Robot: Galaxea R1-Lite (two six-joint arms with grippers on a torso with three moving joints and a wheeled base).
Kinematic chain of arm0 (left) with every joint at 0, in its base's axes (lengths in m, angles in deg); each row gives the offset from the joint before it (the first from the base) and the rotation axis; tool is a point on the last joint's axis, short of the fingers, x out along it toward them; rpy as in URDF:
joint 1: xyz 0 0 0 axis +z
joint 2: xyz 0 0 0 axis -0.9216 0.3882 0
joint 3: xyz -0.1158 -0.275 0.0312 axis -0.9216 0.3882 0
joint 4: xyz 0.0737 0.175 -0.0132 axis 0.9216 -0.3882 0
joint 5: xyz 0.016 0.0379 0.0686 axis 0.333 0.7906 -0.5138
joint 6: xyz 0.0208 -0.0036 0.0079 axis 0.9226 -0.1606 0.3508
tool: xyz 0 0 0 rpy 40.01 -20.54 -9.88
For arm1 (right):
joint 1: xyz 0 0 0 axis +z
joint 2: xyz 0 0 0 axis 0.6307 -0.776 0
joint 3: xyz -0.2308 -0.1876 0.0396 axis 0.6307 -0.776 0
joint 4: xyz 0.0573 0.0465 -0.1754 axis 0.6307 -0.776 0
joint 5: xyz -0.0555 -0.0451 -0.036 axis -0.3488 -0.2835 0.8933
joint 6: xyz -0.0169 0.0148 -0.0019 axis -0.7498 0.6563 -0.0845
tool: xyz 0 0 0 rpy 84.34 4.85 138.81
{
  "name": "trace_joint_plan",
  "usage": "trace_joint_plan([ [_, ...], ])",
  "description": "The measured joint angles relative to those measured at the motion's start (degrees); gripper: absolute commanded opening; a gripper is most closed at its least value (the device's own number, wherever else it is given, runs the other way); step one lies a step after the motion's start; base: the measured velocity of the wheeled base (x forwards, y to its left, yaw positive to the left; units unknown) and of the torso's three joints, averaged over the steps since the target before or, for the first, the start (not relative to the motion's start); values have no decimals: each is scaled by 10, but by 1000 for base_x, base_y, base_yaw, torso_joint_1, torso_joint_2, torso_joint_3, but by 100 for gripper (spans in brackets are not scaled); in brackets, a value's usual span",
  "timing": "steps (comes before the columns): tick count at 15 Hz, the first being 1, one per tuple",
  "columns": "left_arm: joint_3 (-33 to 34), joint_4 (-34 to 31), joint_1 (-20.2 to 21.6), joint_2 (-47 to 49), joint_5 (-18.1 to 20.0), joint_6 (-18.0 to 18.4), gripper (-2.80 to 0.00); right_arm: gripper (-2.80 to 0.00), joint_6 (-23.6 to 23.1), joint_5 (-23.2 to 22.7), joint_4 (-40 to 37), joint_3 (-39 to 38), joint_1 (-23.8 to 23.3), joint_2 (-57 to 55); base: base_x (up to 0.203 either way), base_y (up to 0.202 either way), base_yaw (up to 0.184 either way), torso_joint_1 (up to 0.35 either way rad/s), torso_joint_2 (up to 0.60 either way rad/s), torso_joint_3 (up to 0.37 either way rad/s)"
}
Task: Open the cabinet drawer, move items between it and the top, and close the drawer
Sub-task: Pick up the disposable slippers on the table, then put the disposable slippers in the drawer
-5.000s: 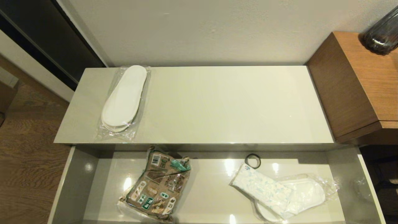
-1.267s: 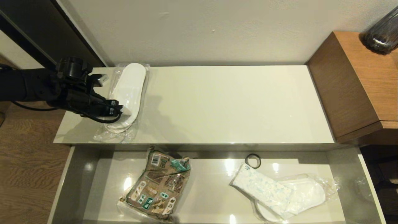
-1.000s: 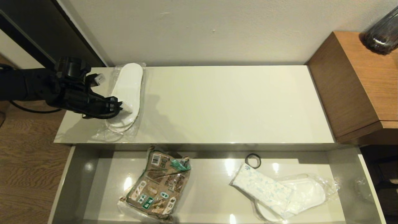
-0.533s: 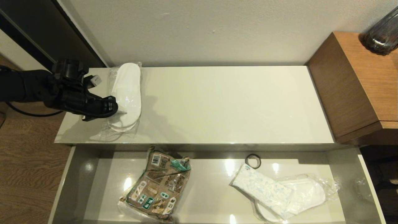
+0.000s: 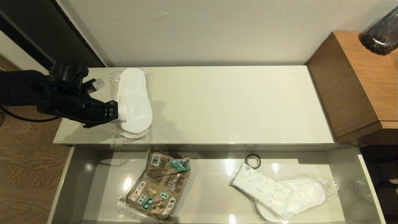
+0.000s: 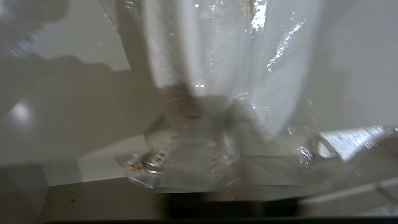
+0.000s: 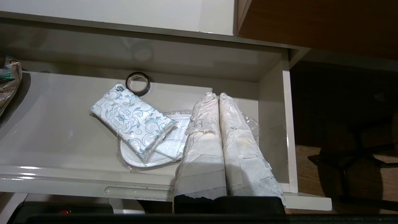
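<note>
1. Left gripper [image 5: 115, 111] comes in from the left over the near-left part of the top, its fingers clamped on the left edge of the bagged slippers' clear plastic.
2. Right gripper [image 7: 218, 97] hangs above the right end of the open drawer with its two taped fingers pressed together, holding nothing.
3. The cabinet drawer [image 5: 74, 183] is pulled fully out toward the near side, its glossy grey floor showing; in the right wrist view its cream front edge [image 7: 93, 186] runs along the near side.
4. The top [image 5: 230, 102] is a long glossy cream panel just behind the drawer, reaching from the left end to the wooden cabinet [image 5: 357, 84] on the right.
5. Just above the top's left end hang the bagged slippers [image 5: 134, 99], white and flat, toe toward the far wall, with the bag's near corner reaching the top's front edge.
6. In the drawer's left half lies a brown snack bag [image 5: 158, 186].
7. In the drawer's right half lies a second pair of slippers [image 5: 306, 194] in clear plastic.
8. A tissue pack [image 5: 262, 189] with a blue swirl print lies tilted across that pair's left part.
9. A black tape roll [image 5: 252, 160] lies flat just beyond the tissue pack, near the drawer's far wall.
10. A dark glass vase [image 5: 381, 32] stands on the wooden cabinet at the far right.
</note>
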Motion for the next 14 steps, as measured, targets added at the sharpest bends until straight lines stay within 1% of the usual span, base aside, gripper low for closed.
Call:
trace_joint_plan([
  [2, 41, 0, -9, -41, 15, 0, -280, -280, 0, 0, 0, 0, 0, 0, 0, 0, 0, 0, 0, 0],
  [5, 94, 3, -12, -84, 21, -1, -280, -280, 0, 0, 0, 0, 0, 0, 0, 0, 0, 0, 0, 0],
  [9, 130, 1, -13, -127, 26, -6, -280, -280, 0, 0, 0, 0, 0, 0, 0, 0, 0, 0, 0, 0],
  [12, 171, -16, -13, -189, 35, -10, -280, -280, 0, 0, 0, 0, 0, 0, 0, 0, 0, 0, 0, 0],
  [13, 192, -28, -14, -215, 36, -16, -280, -280, 0, 0, 0, 0, 0, 0, 0, 0, 0, 0, 0, 0],
  [14, 213, -40, -15, -241, 37, -34, -280, -280, 0, 0, 0, 0, 0, 0, 0, 0, 0, 0, 0, 0],
])
